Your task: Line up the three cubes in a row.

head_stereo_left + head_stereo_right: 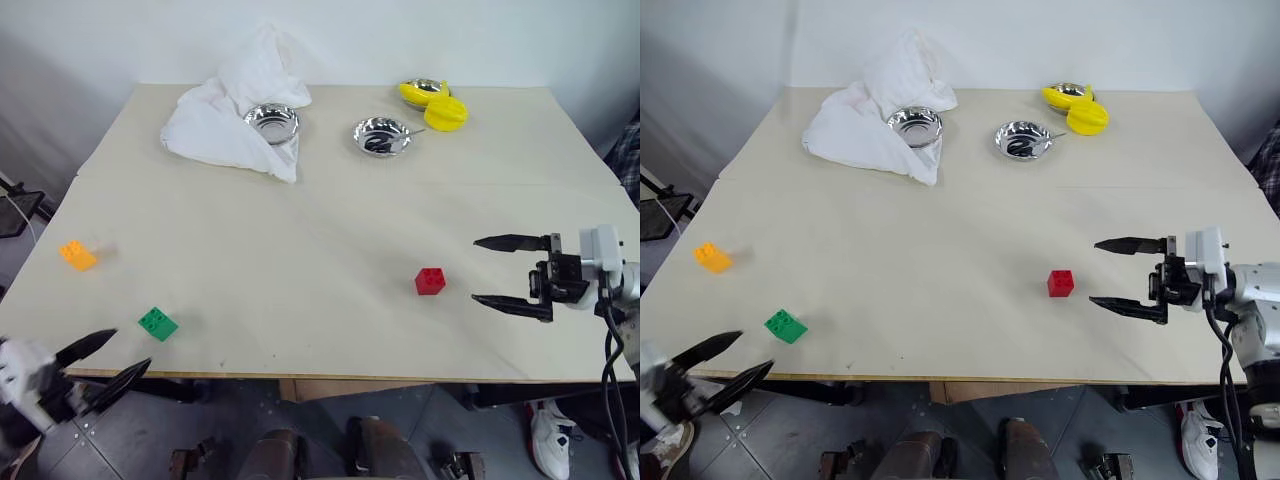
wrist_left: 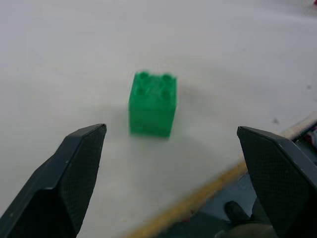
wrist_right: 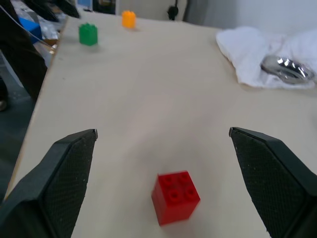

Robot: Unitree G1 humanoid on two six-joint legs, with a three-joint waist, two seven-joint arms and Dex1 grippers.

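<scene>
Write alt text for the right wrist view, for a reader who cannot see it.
A red cube sits on a pale table just ahead of the open right gripper, between its two black fingers without touching them. Far across the table stand a green cube and an orange cube, with a white cloth and a steel bowl off to one side.

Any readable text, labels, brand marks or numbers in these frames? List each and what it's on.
None readable.
Orange plastic brick, green plastic brick, red plastic brick: plain studs, no marks visible.
Two steel bowls, white cloth, yellow plastic pieces: no print visible.
Pale tabletop: bare, no labels.
</scene>
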